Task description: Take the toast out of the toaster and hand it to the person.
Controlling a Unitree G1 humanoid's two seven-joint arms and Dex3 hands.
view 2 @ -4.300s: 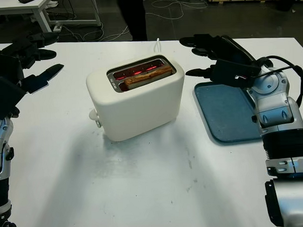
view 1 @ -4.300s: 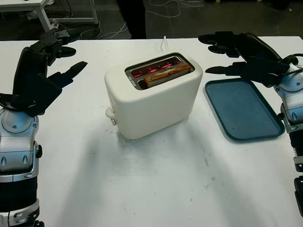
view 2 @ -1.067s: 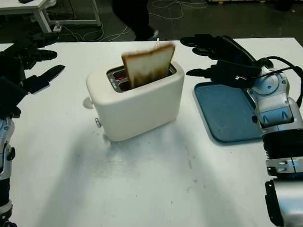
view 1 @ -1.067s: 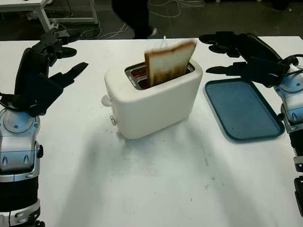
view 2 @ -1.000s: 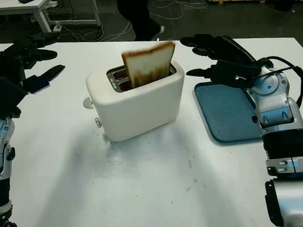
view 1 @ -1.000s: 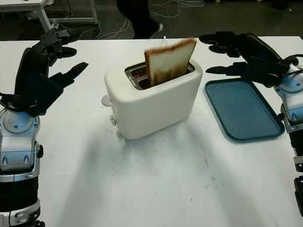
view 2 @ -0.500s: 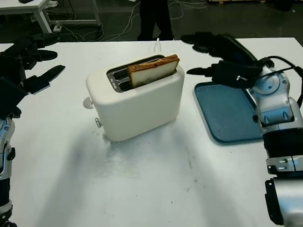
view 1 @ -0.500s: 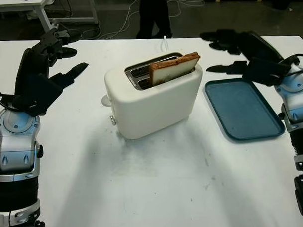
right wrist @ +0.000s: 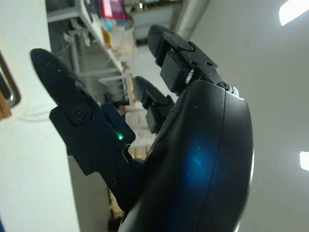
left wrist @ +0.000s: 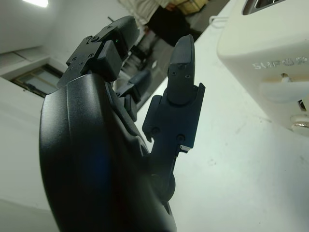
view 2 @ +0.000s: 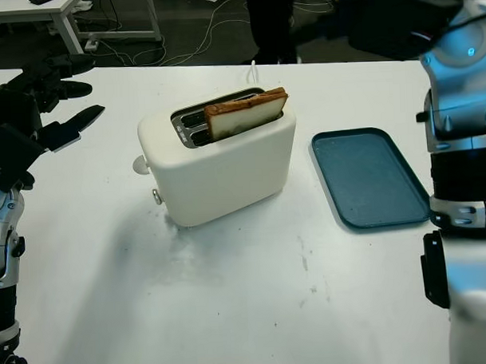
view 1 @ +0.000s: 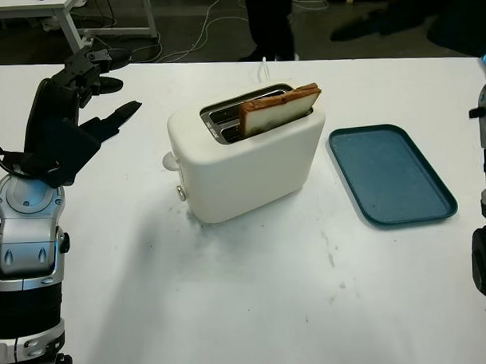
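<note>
- The toast (view 1: 279, 109) sits popped up, leaning in the toaster (view 1: 246, 154) mid-tabletop.
- My left hand (view 1: 69, 108) hovers open, far left.
- My right hand (right wrist: 145, 121) is raised, open, empty.
- Risk, I judge: a hard pinch crumbles the toast, or it slips back into the slot.

Open air above toaster (view 1: 246, 162), bare table (view 1: 255, 301) around it, tray (view 1: 390, 174) well right

Bright overhead light is flooding the white bench (view 1: 255, 293), and the toaster (view 1: 246, 154) is casting a soft shadow toward the near-left. The floor beyond is staying dim. The right arm (view 2: 405, 16), probably mid-motion, is smearing. Ceiling lamps (right wrist: 293, 10) are glaring.
</note>
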